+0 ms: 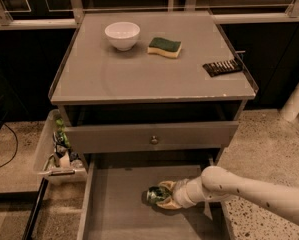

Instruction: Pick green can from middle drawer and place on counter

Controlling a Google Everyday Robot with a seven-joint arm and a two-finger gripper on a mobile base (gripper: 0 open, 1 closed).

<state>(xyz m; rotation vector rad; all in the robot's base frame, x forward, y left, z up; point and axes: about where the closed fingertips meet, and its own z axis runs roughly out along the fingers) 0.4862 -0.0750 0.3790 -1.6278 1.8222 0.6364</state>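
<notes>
The green can lies in the open middle drawer, near its centre. My gripper reaches in from the right on a white arm, with one finger above the can and one below it, closed around it. The can sits low, at or just above the drawer floor. The grey counter is above, on top of the cabinet.
On the counter stand a white bowl, a green-and-yellow sponge and a dark flat object at the right edge. A closed drawer front with a round knob overhangs the open drawer. A bin of items sits at the left.
</notes>
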